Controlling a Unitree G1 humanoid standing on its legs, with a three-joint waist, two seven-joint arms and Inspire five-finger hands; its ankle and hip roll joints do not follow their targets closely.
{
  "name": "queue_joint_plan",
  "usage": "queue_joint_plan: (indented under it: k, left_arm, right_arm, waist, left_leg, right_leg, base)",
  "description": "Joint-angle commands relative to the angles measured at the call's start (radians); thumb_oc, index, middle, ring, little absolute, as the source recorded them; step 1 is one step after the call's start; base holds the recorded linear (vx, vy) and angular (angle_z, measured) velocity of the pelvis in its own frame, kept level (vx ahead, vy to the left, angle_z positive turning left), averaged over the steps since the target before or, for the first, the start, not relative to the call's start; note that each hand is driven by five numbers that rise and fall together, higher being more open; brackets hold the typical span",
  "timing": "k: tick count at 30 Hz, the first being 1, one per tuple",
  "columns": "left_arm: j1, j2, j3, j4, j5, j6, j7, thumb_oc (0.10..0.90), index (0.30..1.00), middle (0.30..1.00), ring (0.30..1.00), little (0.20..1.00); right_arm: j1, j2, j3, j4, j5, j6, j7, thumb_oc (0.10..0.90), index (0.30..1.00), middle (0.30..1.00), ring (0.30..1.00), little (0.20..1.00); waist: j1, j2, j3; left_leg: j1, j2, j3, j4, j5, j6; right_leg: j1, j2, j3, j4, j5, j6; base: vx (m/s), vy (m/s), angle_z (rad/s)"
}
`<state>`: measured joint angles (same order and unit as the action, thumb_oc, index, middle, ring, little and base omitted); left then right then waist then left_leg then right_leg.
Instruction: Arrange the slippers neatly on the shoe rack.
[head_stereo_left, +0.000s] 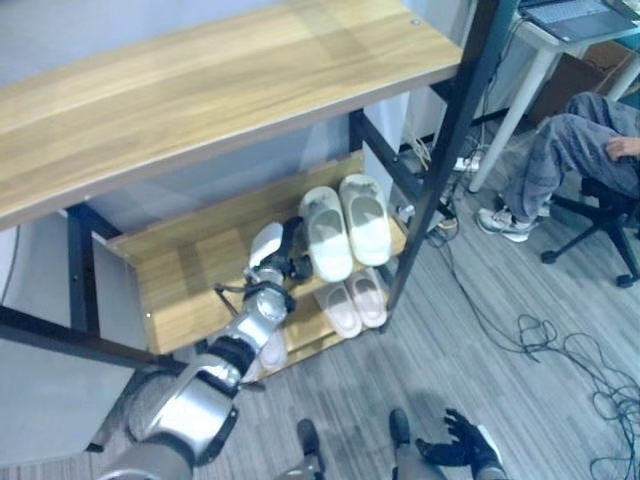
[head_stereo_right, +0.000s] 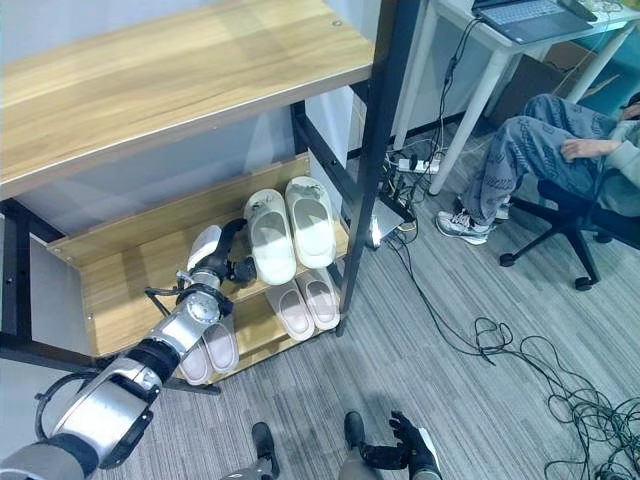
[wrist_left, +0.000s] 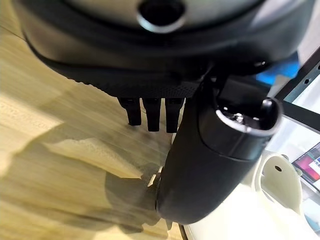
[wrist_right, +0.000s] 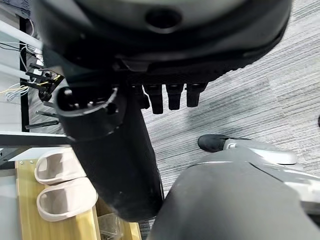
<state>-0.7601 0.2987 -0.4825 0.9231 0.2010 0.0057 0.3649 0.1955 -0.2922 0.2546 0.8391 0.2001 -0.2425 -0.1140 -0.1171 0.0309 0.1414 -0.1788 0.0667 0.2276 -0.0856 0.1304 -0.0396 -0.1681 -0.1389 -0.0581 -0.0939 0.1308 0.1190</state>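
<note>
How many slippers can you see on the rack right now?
6. Two white slippers on the middle shelf beside the left hand; two pink slippers below them; two more lower left, partly behind the arm.

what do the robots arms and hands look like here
The left arm is silver-grey metal in rounded segments with black bands at the joints, ending in a dark robot hand whose back bears a white cover. In its wrist view the left robot hand shows matte black fingers and a thick black thumb with a shiny metal ring. The right robot hand is likewise dark, with black fingers.
</note>
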Motion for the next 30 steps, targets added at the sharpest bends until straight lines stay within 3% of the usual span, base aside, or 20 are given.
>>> queue_joint_plan:
  k: [1, 9, 11, 18, 30]
  left_arm:
    - [-0.234, -0.105, -0.008, 0.096, 0.028, -0.057, -0.01, 0.8, 0.9, 0.9, 0.9, 0.9]
    - [-0.136, -0.046, 0.037, -0.016, 0.032, -0.048, -0.006, 0.8, 0.9, 0.9, 0.9, 0.9]
    - [-0.057, 0.002, 0.072, -0.128, 0.048, -0.051, -0.011, 0.8, 0.9, 0.9, 0.9, 0.9]
    - [0.072, 0.116, 0.14, -0.295, 0.125, -0.05, -0.015, 0.8, 0.9, 0.9, 0.9, 0.9]
    - [0.249, 0.198, 0.241, -0.474, 0.167, -0.079, -0.029, 0.8, 0.9, 0.9, 0.9, 0.9]
  right_arm:
    - [0.017, -0.072, 0.034, -0.02, 0.007, -0.028, 0.003, 0.8, 0.9, 0.9, 0.9, 0.9]
    - [0.029, -0.05, 0.014, -0.025, 0.02, -0.027, 0.005, 0.8, 0.9, 0.9, 0.9, 0.9]
    - [0.034, -0.037, 0.001, -0.034, 0.019, -0.023, 0.011, 0.8, 0.9, 0.9, 0.9, 0.9]
    - [0.023, -0.005, -0.009, -0.002, 0.013, -0.01, 0.018, 0.8, 0.9, 0.9, 0.9, 0.9]
    - [0.01, 0.031, -0.018, 0.069, 0.01, 0.007, 0.03, 0.8, 0.9, 0.9, 0.9, 0.9]
  waist:
    - [-0.057, 0.049, 0.017]
    - [-0.036, 0.034, -0.001]
    - [-0.022, 0.028, -0.007]
    - [0.002, 0.013, -0.025]
    - [0.03, 0.0, -0.07]
  left_leg:
    - [0.062, 0.061, -0.046, -0.002, -0.073, -0.057]
    - [0.078, 0.062, -0.059, -0.002, -0.076, -0.058]
    - [0.087, 0.059, -0.065, -0.002, -0.079, -0.058]
    - [0.106, 0.057, -0.077, -0.002, -0.084, -0.059]
    - [0.139, 0.043, -0.094, -0.002, -0.097, -0.055]
  right_leg:
    - [0.006, 0.058, -0.009, 0.049, -0.135, 0.019]
    - [0.037, 0.058, -0.031, 0.05, -0.147, 0.016]
    - [0.052, 0.058, -0.04, 0.049, -0.151, 0.014]
    - [0.081, 0.058, -0.056, 0.046, -0.157, 0.013]
    - [0.123, 0.052, -0.074, 0.045, -0.155, 0.014]
  base:
    - [0.0, 0.0, 0.0]
    - [0.0, -0.002, 0.02]
    - [0.0, 0.0, 0.0]
    - [0.0, 0.001, 0.01]
    - [0.0, 0.004, 0.01]
